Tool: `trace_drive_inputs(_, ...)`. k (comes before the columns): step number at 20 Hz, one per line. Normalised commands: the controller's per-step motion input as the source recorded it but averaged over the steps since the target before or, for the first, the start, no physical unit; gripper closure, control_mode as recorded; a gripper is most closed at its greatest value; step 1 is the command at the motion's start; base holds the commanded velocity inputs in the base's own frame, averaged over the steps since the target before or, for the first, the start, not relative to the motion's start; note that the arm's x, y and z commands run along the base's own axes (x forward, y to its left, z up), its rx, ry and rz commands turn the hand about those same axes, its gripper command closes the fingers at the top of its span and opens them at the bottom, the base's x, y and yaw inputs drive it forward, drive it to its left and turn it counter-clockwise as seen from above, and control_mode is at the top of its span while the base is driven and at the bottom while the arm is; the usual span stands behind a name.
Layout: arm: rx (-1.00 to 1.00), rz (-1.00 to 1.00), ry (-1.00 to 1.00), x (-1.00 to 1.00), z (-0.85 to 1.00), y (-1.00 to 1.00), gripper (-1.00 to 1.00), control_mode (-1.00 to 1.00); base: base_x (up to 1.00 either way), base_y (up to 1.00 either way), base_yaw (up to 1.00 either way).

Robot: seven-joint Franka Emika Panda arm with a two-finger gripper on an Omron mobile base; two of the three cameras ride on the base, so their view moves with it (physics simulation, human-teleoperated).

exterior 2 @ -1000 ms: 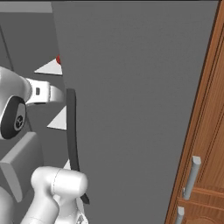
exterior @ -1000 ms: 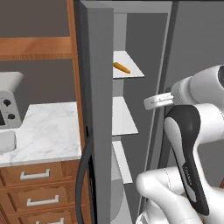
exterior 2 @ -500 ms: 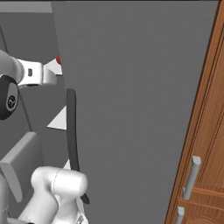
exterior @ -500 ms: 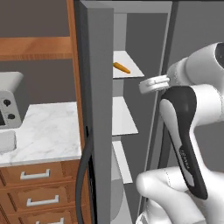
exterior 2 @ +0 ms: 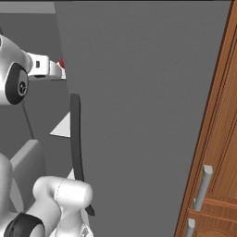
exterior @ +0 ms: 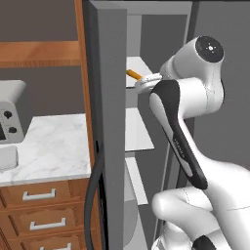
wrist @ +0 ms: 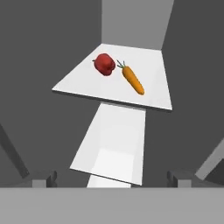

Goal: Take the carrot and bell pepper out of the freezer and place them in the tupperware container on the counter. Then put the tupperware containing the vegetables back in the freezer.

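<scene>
On the freezer's (exterior: 110, 122) upper shelf (wrist: 148, 94) we see the bell pepper (wrist: 104, 64) at left and, just beside it, the carrot (wrist: 132, 79), slanting away with greens toward the pepper; both lie ahead of our spread, empty gripper (wrist: 112, 178).

Glossy white shell with dark matt panels on the arm (exterior: 183, 141). Veined, polished marble counter (exterior: 58, 144) over brown wooden drawers (exterior: 44, 215) with metal handles. Matt grey freezer (exterior: 112, 97), smooth white shelves (wrist: 118, 81). Smooth-skinned bell pepper (wrist: 104, 64) and carrot (wrist: 132, 80).
</scene>
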Motion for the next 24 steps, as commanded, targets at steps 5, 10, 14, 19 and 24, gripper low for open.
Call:
trace_drive_inputs(5,0.00,0.01,0.00,0.61,0.00,0.19,-1.00,-1.00,0.00,0.00,0.00)
trace_drive_inputs(10,0.00,0.01,0.01,0.68,0.00,0.22,-1.00,-1.00,0.00,0.00,0.00)
trace_drive_inputs(14,0.00,0.00,0.14,0.77,0.00,0.00,-1.00,-1.00,0.00,0.00,0.00)
trace_drive_inputs(19,-0.08,0.00,0.11,0.67,0.00,-0.01,-1.00,-1.00,0.00,0.00,0.00)
trace_drive_inputs(24,-0.13,-0.01,0.01,0.54,-0.06,0.00,-1.00,-1.00,0.00,0.00,0.00)
